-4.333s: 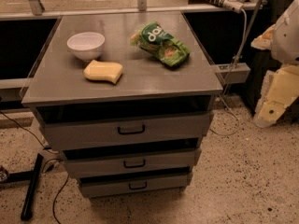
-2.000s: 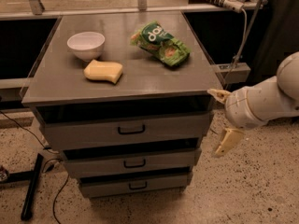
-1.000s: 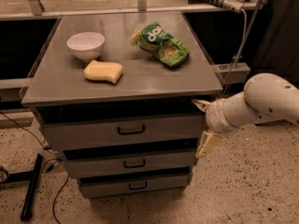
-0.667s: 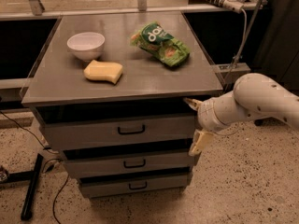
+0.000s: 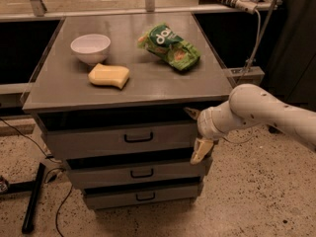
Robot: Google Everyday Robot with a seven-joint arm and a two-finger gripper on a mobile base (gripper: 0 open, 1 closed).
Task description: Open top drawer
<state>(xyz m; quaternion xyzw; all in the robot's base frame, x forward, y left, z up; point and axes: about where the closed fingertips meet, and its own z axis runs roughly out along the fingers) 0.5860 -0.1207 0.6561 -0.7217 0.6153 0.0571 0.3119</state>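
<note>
Drawers stack three high in a grey metal cabinet, and the top drawer [image 5: 98, 143], the one with the tallest flat grey front, sits just beneath the counter [image 5: 148, 90] with a dark gap above it. Its small black bar handle [image 5: 138, 138] is at the middle of the front, and the drawer looks pushed in.

At the right end of that front is the robot's cream-coloured hand [image 5: 196, 132], spread wide: one finger points up by the drawer's top edge, the other hangs down past its lower edge. It holds nothing and is well right of the handle. The white arm [image 5: 266, 110] reaches in from the right.

On the counter, a white round bowl [image 5: 90, 48] stands far left, a yellow sponge [image 5: 109, 76] lies just nearer, and a green crinkled snack bag [image 5: 169, 47] lies to the right.
</note>
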